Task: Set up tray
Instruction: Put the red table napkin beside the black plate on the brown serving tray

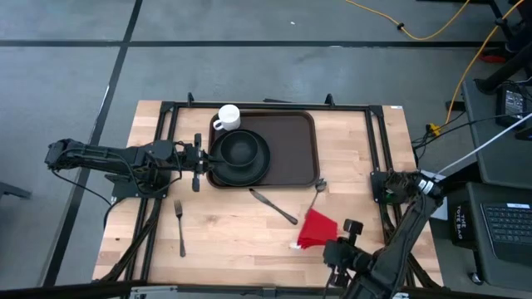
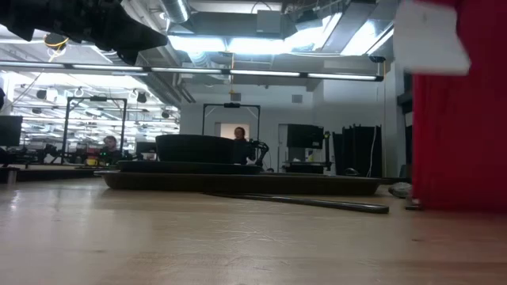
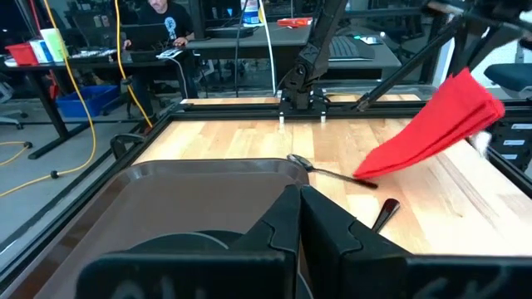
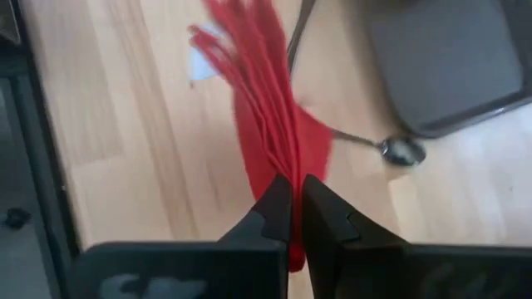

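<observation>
The tray [image 1: 291, 149] lies at the far middle of the counter [image 1: 349, 208]. The right hand [image 4: 291, 218] holds the red napkin [image 1: 317, 229] near the front edge. The left hand [image 3: 299, 218] is closed at the tray's left rim, holding nothing.

On the tray [image 1: 291, 145] sits the plate [image 1: 241, 154], the mug [image 1: 228, 117] behind it; knife [image 1: 274, 206], spoon [image 1: 320, 185] and fork [image 1: 179, 226] lie before the tray

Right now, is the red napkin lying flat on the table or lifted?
Lifted. The right gripper is shut on the red napkin, which hangs bunched and tilted above the table, beside the spoon.
</observation>
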Controlling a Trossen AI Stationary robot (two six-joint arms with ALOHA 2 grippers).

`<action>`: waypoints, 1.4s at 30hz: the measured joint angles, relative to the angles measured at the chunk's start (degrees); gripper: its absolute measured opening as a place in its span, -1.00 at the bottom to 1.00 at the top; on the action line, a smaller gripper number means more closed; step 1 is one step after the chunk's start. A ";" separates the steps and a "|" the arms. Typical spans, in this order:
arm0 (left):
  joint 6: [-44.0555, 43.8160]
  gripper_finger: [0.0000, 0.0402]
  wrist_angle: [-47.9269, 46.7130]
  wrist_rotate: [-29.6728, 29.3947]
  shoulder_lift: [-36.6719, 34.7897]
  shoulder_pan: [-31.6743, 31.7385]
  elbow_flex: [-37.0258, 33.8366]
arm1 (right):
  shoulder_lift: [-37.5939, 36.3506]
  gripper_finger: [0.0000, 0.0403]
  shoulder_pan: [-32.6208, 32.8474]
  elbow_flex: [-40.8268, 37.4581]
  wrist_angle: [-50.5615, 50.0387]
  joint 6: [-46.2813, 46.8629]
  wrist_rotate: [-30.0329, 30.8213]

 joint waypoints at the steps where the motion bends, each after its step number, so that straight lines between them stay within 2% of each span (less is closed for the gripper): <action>1: -0.04 -0.98 -0.01 0.00 -0.02 0.00 0.00 | -0.43 -0.92 -0.33 0.00 0.00 -1.17 0.55; 8: 0.00 -0.97 0.00 0.00 -0.02 -0.02 0.00 | -4.08 -0.92 -3.25 -0.02 0.03 -10.19 5.36; 17: 0.00 -0.97 0.00 0.00 -0.02 -0.01 0.00 | -8.28 -0.92 -6.98 -0.02 0.00 -15.89 7.37; 23: 0.00 -0.96 0.00 0.00 -0.02 -0.01 0.00 | -8.50 -0.92 -8.22 -0.02 0.02 -20.74 9.82; 33: 0.00 -0.98 0.00 0.00 -0.02 0.00 0.00 | -8.86 -0.92 -13.97 -0.02 0.01 -31.26 10.90; 42: 0.00 -0.98 0.00 0.01 -0.02 0.00 0.00 | -13.75 -0.92 -16.32 -0.02 0.00 -34.07 14.81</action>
